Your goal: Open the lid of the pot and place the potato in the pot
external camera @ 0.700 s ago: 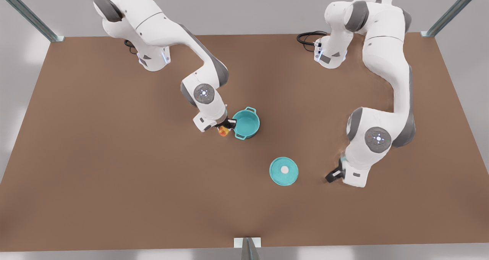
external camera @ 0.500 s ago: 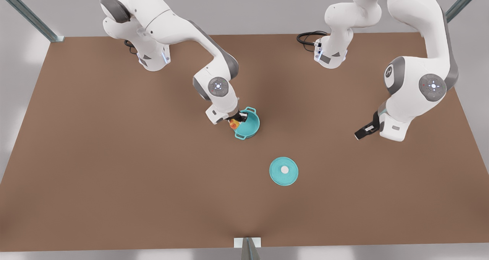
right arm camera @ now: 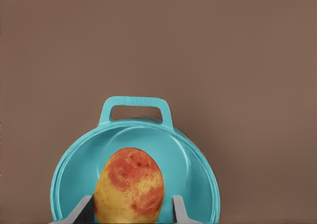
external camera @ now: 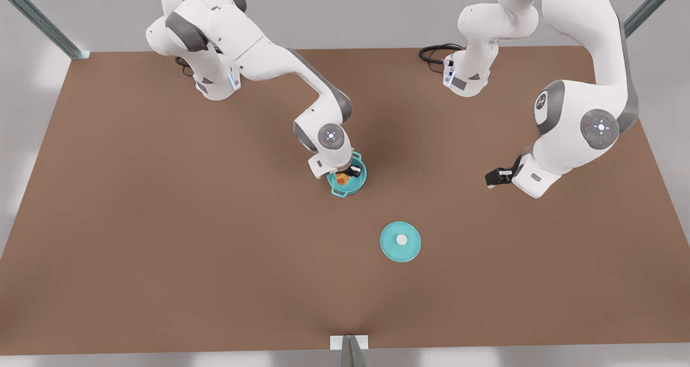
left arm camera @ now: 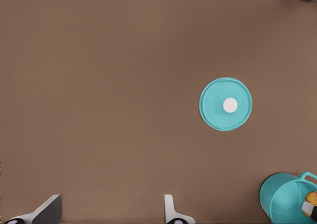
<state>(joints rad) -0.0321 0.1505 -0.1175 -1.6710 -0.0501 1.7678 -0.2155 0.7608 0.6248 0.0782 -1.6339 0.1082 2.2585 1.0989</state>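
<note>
Above the open pot (right arm camera: 136, 177), the potato (right arm camera: 130, 186) is let go between the right gripper's (external camera: 350, 174) fingers, which are open around its sides, placed so that letting go should drop it inside. Well apart on the table (external camera: 161, 221) lies the pot lid (external camera: 400, 241), leaving the mouth clear, while the left gripper (external camera: 491, 178) waits spread wide and empty.

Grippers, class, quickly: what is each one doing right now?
Right gripper: opened around the potato, over the pot.
Left gripper: open, holding nothing, waiting.
</note>
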